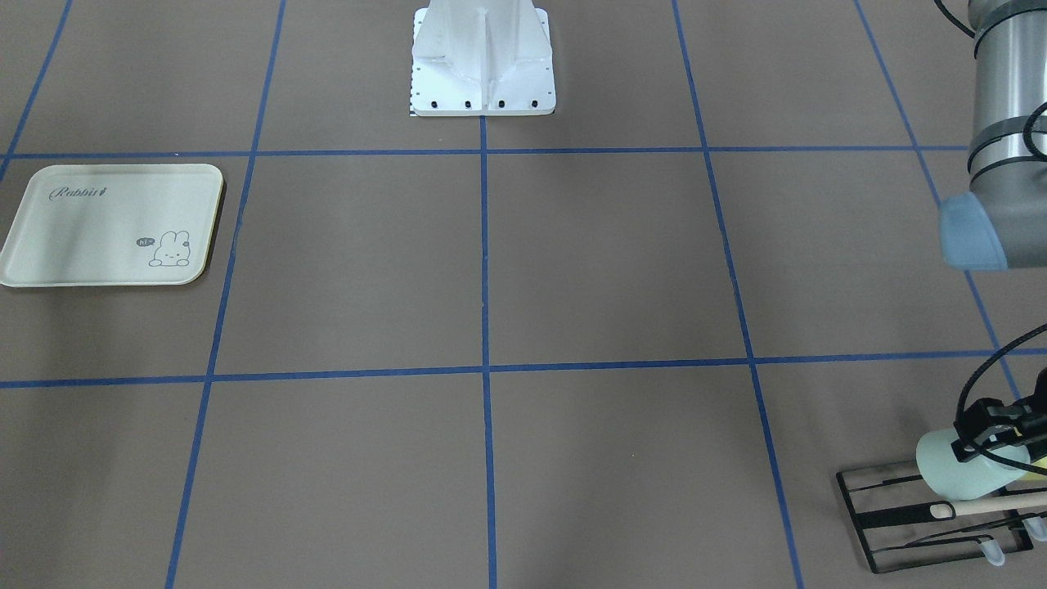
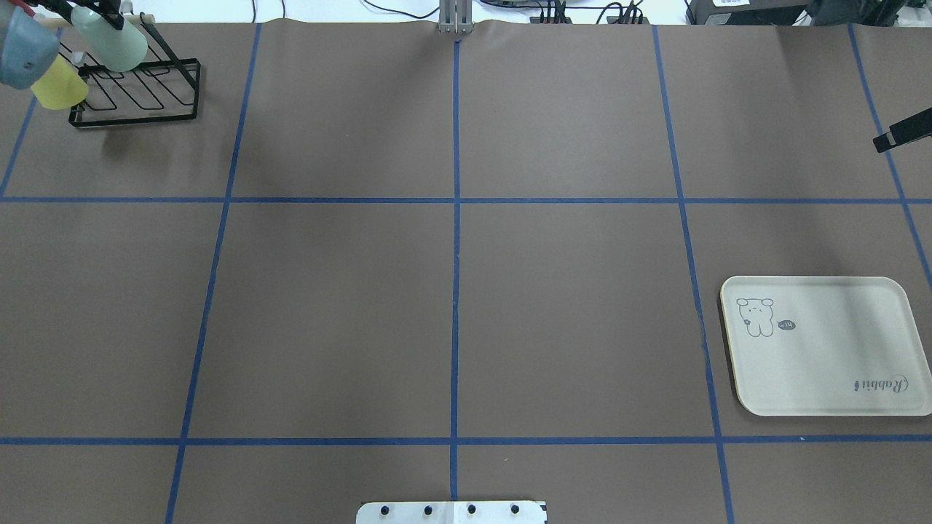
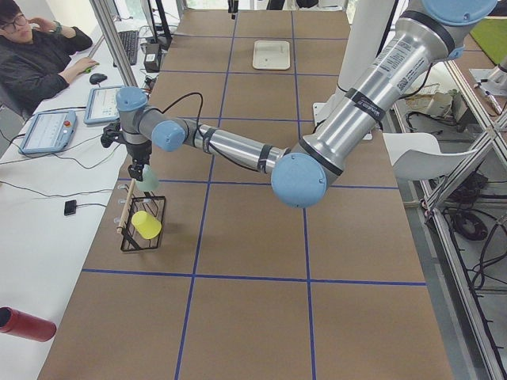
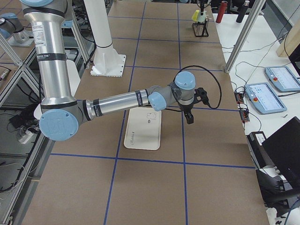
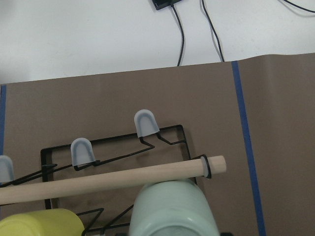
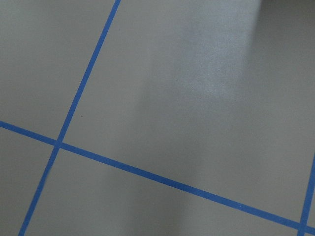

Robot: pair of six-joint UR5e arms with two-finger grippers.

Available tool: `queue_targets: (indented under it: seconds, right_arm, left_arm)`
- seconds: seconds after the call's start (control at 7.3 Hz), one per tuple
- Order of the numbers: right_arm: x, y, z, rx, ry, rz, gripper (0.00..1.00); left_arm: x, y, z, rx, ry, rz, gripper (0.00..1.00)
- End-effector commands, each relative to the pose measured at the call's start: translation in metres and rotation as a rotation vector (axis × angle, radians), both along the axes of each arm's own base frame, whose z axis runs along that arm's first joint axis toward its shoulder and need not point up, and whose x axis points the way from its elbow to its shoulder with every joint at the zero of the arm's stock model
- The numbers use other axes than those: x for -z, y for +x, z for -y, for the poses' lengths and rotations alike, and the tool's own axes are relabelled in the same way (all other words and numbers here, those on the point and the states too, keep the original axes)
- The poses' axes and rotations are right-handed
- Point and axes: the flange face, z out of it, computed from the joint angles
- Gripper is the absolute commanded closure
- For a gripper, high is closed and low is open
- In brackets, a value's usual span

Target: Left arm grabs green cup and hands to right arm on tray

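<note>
The pale green cup [image 1: 953,468] is tilted on its side over the black wire rack [image 1: 891,523] at the table's far left corner. My left gripper [image 1: 981,438] is shut on its base end and holds it just above the rack's wooden rod [image 5: 123,179]. The cup also shows in the overhead view [image 2: 116,44] and at the bottom of the left wrist view [image 5: 172,211]. The cream tray [image 2: 823,349] with the rabbit drawing lies flat on the right side. My right gripper [image 4: 189,118] hovers beyond the tray's far edge; I cannot tell whether it is open.
A yellow cup [image 2: 60,87] hangs on the rack beside the green one. The rack's capped prongs [image 5: 146,123] stick up. The robot's white base [image 1: 483,65] stands at the middle near edge. A person sits beyond the table's far side.
</note>
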Motion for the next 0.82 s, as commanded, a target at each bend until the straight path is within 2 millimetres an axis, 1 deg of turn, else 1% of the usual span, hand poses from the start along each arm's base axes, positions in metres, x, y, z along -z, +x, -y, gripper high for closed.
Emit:
queue_targets:
  seconds: [0.0,0.14,0.27,0.41,0.55,0.68]
  right_arm:
    - [-0.001,0.0,0.0,-0.001,-0.002,-0.002,0.01]
    - [-0.001,0.0,0.001,0.0,-0.001,0.0,0.01]
    - [-0.001,0.0,0.001,0.0,-0.001,0.0,0.01]
    - [0.002,0.0,0.0,-0.009,-0.008,0.006,0.01]
    - [0.006,-0.002,0.0,-0.022,-0.025,0.018,0.01]
    - [0.016,-0.011,0.004,-0.025,-0.029,0.028,0.01]
  left_arm:
    - [0.031,-0.019,-0.035,-0.032,-0.01,0.025,1.0]
    - [0.042,-0.025,-0.055,-0.033,-0.009,0.025,1.0]
    - [0.056,-0.028,-0.069,-0.034,0.007,0.02,1.0]
    - [0.055,-0.027,-0.083,-0.039,0.005,-0.003,1.0]
    - [0.058,-0.025,-0.086,-0.032,-0.021,-0.05,1.0]
    - [0.067,-0.021,-0.088,0.024,-0.056,-0.08,1.0]
